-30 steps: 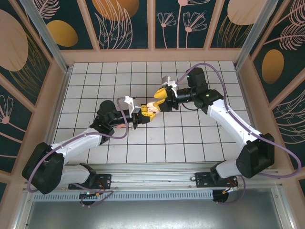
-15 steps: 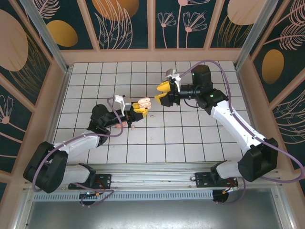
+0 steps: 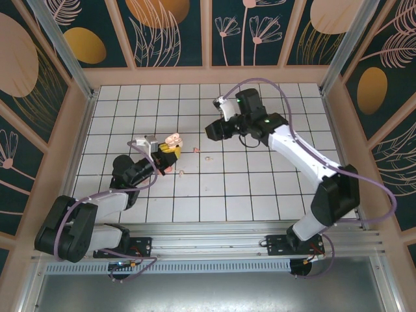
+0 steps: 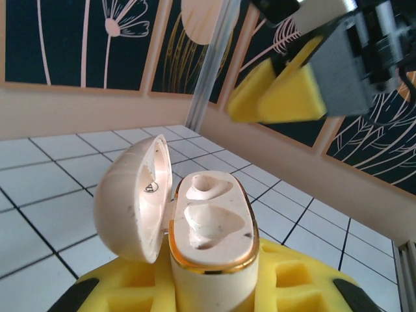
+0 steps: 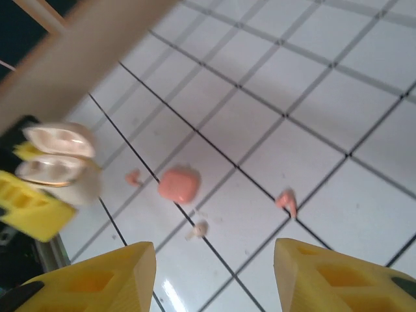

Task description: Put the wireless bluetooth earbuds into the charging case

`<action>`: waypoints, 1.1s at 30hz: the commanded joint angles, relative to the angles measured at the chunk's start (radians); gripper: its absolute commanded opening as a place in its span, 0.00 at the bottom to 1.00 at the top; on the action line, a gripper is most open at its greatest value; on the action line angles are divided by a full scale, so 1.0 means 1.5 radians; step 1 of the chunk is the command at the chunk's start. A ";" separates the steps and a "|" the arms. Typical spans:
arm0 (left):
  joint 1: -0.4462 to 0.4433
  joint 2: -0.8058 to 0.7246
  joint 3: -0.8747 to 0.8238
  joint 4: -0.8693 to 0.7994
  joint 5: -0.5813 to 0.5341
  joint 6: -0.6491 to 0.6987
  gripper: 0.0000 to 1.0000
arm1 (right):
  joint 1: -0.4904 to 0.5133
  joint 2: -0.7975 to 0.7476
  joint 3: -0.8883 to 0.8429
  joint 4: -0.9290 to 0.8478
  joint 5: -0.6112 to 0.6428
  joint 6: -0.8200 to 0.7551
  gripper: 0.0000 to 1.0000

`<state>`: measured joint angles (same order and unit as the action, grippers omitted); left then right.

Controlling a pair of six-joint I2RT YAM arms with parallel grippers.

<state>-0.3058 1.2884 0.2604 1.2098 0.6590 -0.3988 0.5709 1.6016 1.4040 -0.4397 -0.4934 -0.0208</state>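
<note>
The left claw (image 3: 168, 149) grips the charging case (image 4: 208, 221) and holds it up off the bench (image 3: 260, 188). The case's lid is swung open to the left and its 2 wells are bare. Tiny pink earbuds (image 5: 286, 200) lie loose on the tiles between the arms. The right claw (image 5: 213, 250) hangs above them, fingers moderately apart and gripping nothing.

No legible text, label, brand, number or sign on any surface in these views, except a small dark printed mark inside the case's lid.
</note>
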 commanded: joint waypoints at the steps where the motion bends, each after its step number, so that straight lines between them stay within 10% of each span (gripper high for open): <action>1: 0.003 0.014 -0.023 0.098 -0.025 -0.035 0.08 | 0.005 0.059 0.070 -0.102 0.028 -0.035 0.52; 17: 0.014 0.077 -0.009 0.093 -0.040 -0.023 0.07 | 0.014 0.186 0.056 -0.225 0.058 -0.727 0.55; 33: 0.042 0.094 -0.004 0.099 -0.045 -0.032 0.07 | 0.032 0.355 0.161 -0.208 0.073 -0.862 0.49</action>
<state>-0.2531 1.4261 0.2272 1.3060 0.5919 -0.4328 0.6067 2.1098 1.6020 -0.7464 -0.3824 -1.2617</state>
